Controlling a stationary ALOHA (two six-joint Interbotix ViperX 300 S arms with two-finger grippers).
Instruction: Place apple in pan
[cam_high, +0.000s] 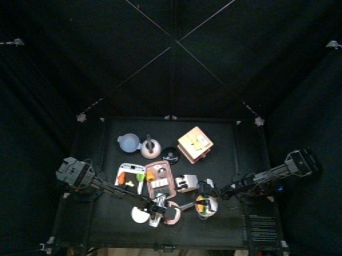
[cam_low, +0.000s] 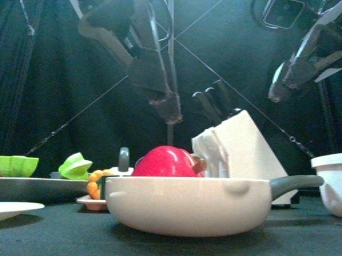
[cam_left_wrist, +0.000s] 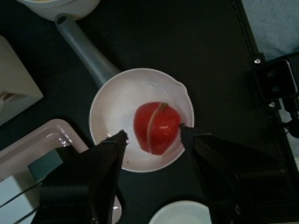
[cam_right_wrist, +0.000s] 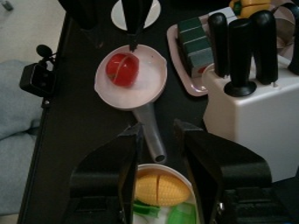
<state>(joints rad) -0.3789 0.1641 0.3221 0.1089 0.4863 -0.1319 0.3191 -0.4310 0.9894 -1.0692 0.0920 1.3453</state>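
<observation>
Small round red apple (cam_left_wrist: 158, 127) is seen lying inside white round pan (cam_left_wrist: 117, 96); placement judged complete. Left gripper (cam_left_wrist: 152, 147) is held parted and empty above it; right gripper (cam_right_wrist: 155, 144) parted, empty.

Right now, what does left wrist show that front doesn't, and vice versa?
Left wrist only: the pan's inner floor around the apple.
Front only: the black handles of the white knife block standing behind the pan, green things at the left, and the right arm hanging above.
Both: the red apple lying inside the white pan, free of the jaws, the pan's handle, the white knife block, and the open left gripper above the pan.
</observation>
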